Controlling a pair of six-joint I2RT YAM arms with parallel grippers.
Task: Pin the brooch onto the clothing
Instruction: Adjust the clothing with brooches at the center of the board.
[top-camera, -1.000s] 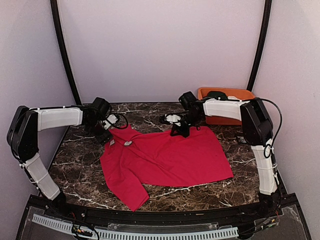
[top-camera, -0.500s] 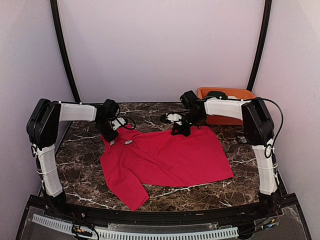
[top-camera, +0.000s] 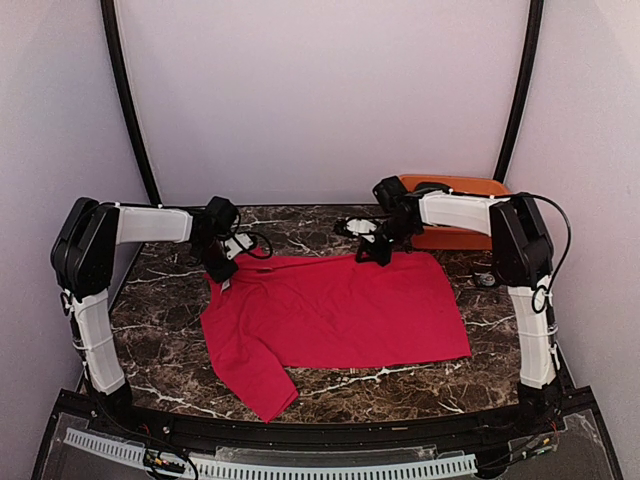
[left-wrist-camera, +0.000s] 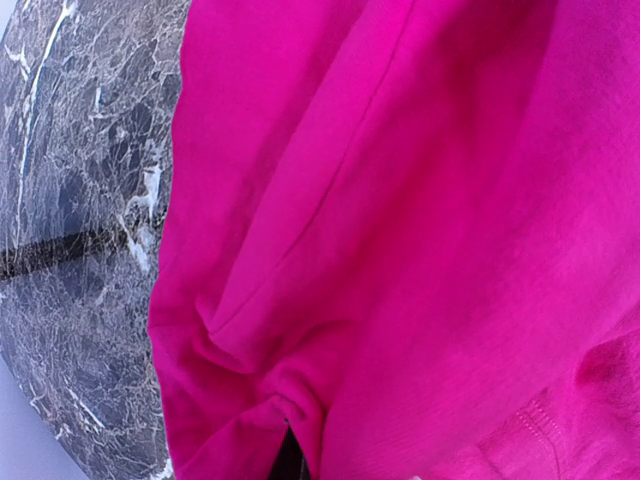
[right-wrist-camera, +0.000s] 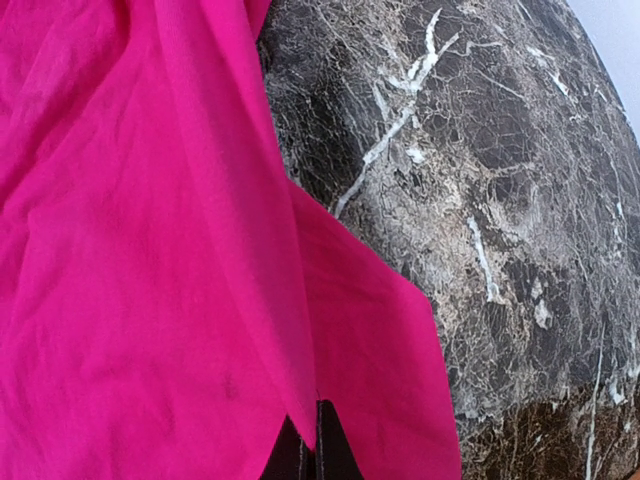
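Note:
The clothing, a bright red T-shirt (top-camera: 340, 310), lies spread on the dark marble table (top-camera: 160, 320), its far edge pulled straight between the two grippers. My left gripper (top-camera: 222, 270) is shut on a bunched fold at the shirt's far left corner; in the left wrist view the red cloth (left-wrist-camera: 400, 220) fills most of the frame and only a dark sliver of the gripper (left-wrist-camera: 290, 462) shows. My right gripper (top-camera: 380, 252) is shut on the far edge near the middle, and in the right wrist view its black fingertips (right-wrist-camera: 335, 450) pinch a hanging fold of the shirt (right-wrist-camera: 150, 260). The brooch is hidden.
An orange bin (top-camera: 470, 187) with a dark item inside stands at the back right, just behind the right arm. A small dark round object (top-camera: 487, 280) lies on the table right of the shirt. Curved black posts and pale walls enclose the table.
The left gripper came down onto the shirt's far left corner and closed on it. The right gripper moved right and back, drawing the far edge straight. A small pale spot on the shirt no longer shows.

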